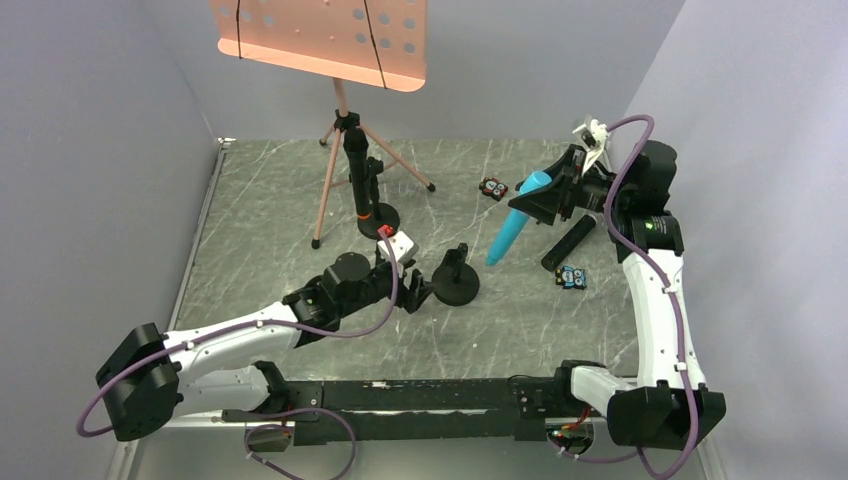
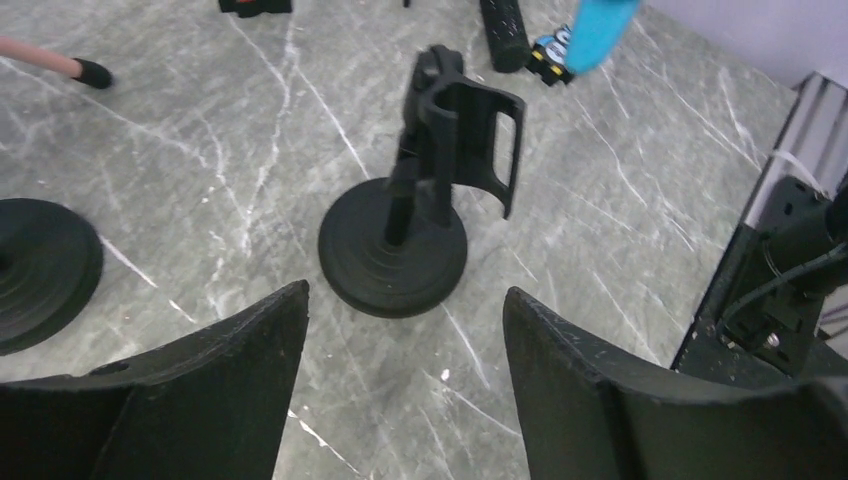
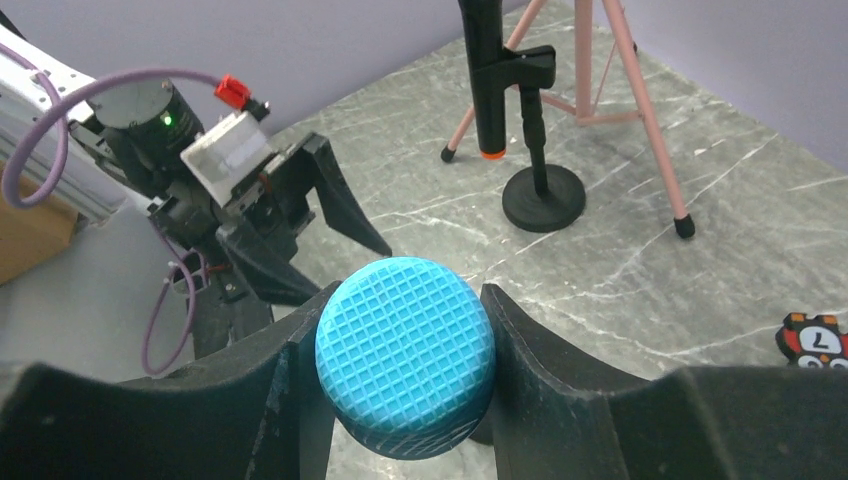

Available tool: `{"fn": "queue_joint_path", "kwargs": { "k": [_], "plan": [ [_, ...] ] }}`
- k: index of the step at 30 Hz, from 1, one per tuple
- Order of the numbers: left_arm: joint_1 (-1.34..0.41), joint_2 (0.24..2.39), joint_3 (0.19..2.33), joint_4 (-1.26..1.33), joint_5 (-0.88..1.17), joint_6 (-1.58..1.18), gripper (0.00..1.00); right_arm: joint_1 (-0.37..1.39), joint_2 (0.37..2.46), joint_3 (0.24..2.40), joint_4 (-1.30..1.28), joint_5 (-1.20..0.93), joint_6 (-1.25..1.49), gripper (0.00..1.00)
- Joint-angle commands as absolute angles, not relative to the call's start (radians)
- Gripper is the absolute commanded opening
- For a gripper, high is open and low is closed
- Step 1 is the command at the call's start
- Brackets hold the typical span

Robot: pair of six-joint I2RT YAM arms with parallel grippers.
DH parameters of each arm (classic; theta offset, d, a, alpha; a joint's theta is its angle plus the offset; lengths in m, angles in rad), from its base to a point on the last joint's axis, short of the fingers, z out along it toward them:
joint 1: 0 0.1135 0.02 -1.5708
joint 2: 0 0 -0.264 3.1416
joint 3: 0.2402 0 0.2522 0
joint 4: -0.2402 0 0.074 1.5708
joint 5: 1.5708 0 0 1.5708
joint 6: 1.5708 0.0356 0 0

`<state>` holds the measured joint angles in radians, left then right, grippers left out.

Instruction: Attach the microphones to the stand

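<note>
Right tool (image 3: 405,305) grips cyan microphone (image 3: 405,370); left tool (image 2: 405,293) gapes low before stand (image 2: 350,245).

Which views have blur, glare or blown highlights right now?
Top view: even light, soft shadows; only the music stand tray is washed out. Left wrist: the empty mic holder is sharp, the blue microphone at the top edge looks soft. Right wrist: crisp grid on that microphone's head, gripped in the right hand.

One stand (image 1: 457,283) sits before the tripod (image 1: 341,105), a microphone (image 1: 568,243) lying right.
</note>
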<state>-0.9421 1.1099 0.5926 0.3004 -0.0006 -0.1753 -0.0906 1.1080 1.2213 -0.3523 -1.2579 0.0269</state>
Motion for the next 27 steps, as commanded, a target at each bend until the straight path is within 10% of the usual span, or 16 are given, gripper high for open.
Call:
{"fn": "queue_joint_path", "kwargs": {
  "k": [1,19,27],
  "plan": [
    [-0.921,1.077,0.587,0.365,-0.009,-0.195,0.7,-0.101,1.061,1.179,-0.282,-1.262,0.017,0.13],
    [-0.916,1.336,0.89,0.181,0.115,-0.035,0.37,-0.115,1.042,1.15,-0.204,-1.307,0.082,0.14],
    [-0.902,1.384,0.975,0.055,0.189,0.115,0.02,-0.116,1.042,1.158,-0.21,-1.314,0.079,0.14]
  ]
}}
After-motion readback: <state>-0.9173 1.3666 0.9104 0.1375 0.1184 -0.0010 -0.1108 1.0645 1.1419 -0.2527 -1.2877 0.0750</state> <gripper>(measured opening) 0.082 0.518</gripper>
